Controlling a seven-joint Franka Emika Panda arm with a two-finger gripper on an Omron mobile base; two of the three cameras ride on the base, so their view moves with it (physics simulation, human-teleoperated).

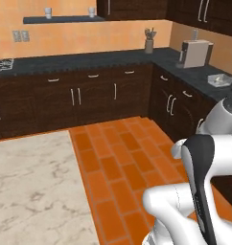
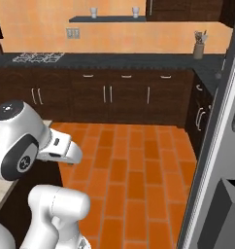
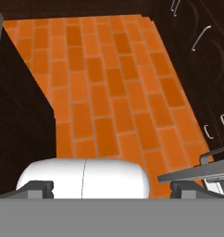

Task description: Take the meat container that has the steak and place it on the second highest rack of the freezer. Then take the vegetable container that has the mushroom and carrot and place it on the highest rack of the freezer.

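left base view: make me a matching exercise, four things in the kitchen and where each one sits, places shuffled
Things:
1. cups
2. utensil holder
3. coffee machine
4. stovetop

Places:
A. left end of the back counter
B. on the wall shelf
C. on the back counter, near the corner
D. on the side counter at the right

Pairs: 1-B, 2-C, 3-D, 4-A
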